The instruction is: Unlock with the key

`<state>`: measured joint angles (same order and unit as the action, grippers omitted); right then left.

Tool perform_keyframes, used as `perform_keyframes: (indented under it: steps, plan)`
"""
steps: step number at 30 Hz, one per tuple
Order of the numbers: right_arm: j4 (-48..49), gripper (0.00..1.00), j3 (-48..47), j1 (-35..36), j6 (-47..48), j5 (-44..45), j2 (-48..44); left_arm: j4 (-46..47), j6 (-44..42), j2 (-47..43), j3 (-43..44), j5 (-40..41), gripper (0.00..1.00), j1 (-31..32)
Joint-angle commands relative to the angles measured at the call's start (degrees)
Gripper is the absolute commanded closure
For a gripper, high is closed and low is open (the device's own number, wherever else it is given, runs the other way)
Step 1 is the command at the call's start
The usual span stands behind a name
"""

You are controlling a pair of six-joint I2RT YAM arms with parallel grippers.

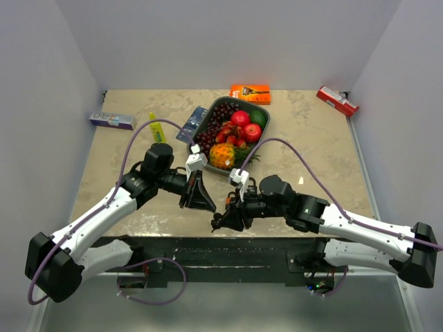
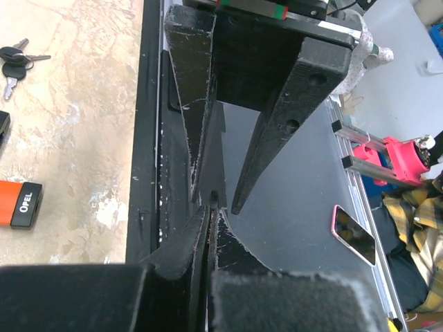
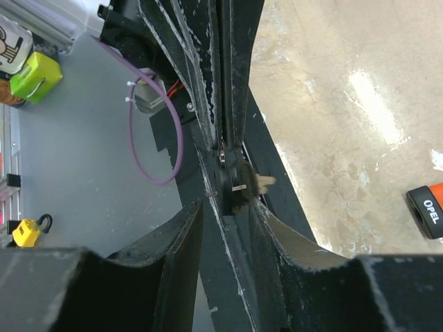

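**Position of the arms.** Both arms reach to the near edge of the table (image 1: 311,138). Their grippers face each other tip to tip, high above the black front rail (image 2: 145,138).

**Left gripper** (image 2: 210,200). The jaws are fully closed. At their tips they pinch a small black object (image 3: 234,185). In the right wrist view its two fingers (image 3: 221,69) lie flat against each other along their whole length.

**Right gripper** (image 3: 227,206). The jaws stand partly apart, at a narrow-to-medium width. Its fingers (image 2: 277,124) straddle the left gripper's tips, one on each side. Grey floor shows between one finger and the black object. I cannot tell whether the other finger touches it.

**Task object.** The black object sits between the two sets of fingertips, over the table's front rail. A brass-coloured tab (image 3: 264,182) projects from its side toward the table. I cannot tell from these views which part is lock and which is key.

**Other items.**
- A bunch of keys (image 2: 14,59) with black heads lies on the table, well apart from the grippers.
- An orange and black fob (image 2: 17,200) marked OPEL lies nearer the rail.
- A tray of fruit (image 1: 201,121) stands mid-table.
- An orange box (image 1: 250,93) lies at the far side.
- A red box (image 1: 337,101) lies in the far right corner.
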<state>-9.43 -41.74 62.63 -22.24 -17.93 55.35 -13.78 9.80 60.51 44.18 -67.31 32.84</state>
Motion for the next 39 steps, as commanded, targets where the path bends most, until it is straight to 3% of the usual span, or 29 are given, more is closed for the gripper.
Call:
perform_keyframes:
  steps: [1,7,25,32,39]
  plan:
    - [6.09,0.64,0.51,0.03,-1.14,-1.58,-0.86,0.16,-1.19,-1.10,1.78,-2.04,1.00,0.56]
    - [6.35,0.66,0.78,0.03,-0.87,0.97,-2.09,-0.11,-1.28,-1.19,1.96,-2.21,1.00,0.73]
    - [14.96,0.73,4.73,0.03,-3.25,-3.07,-0.68,-0.37,-1.63,-1.18,2.22,-2.65,1.00,0.91]
    - [17.60,0.83,6.14,0.03,-4.48,-3.69,-0.51,-0.37,-1.63,-1.36,2.22,-2.92,1.00,0.91]
    - [17.52,0.82,6.40,0.12,-4.66,-2.11,-1.74,-0.37,-1.63,-1.54,2.13,-3.18,1.00,0.91]
